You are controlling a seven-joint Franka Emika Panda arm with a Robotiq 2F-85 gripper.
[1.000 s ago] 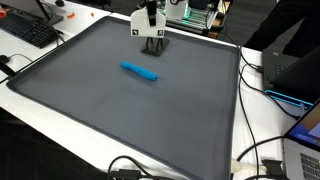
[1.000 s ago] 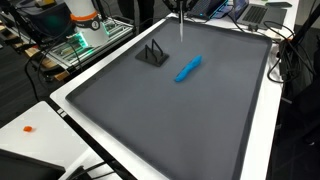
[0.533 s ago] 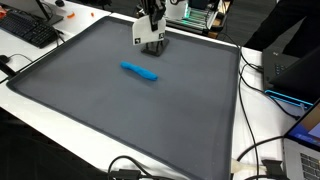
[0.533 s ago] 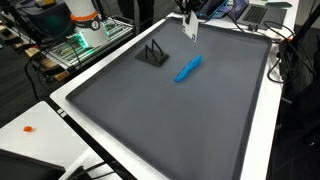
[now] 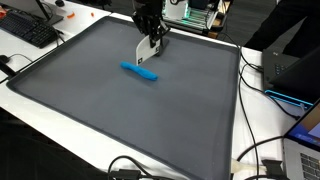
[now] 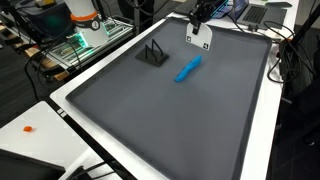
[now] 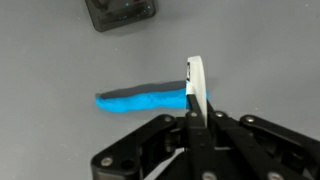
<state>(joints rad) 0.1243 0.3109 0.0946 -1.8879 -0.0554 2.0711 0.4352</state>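
Note:
My gripper (image 5: 150, 36) is shut on a thin white card with black marks (image 5: 148, 52) and holds it above the dark grey mat (image 5: 110, 110). The card also shows in an exterior view (image 6: 198, 35) and edge-on between the jaws (image 7: 196, 112) in the wrist view (image 7: 195, 78). A blue elongated object (image 5: 139, 71) lies flat on the mat just below the card; it also shows in an exterior view (image 6: 188, 68) and the wrist view (image 7: 140, 101). A small black stand (image 6: 152, 54) sits on the mat beyond it, also in the wrist view (image 7: 120, 13).
The mat lies on a white table (image 6: 60, 120). A keyboard (image 5: 28, 30) lies off one side, a laptop (image 5: 305, 150) and cables (image 5: 262, 160) off the other. Electronics (image 6: 85, 30) stand beside the table.
The gripper has carried the white card away from above the black stand toward the blue object, and the card has turned about its vertical axis.

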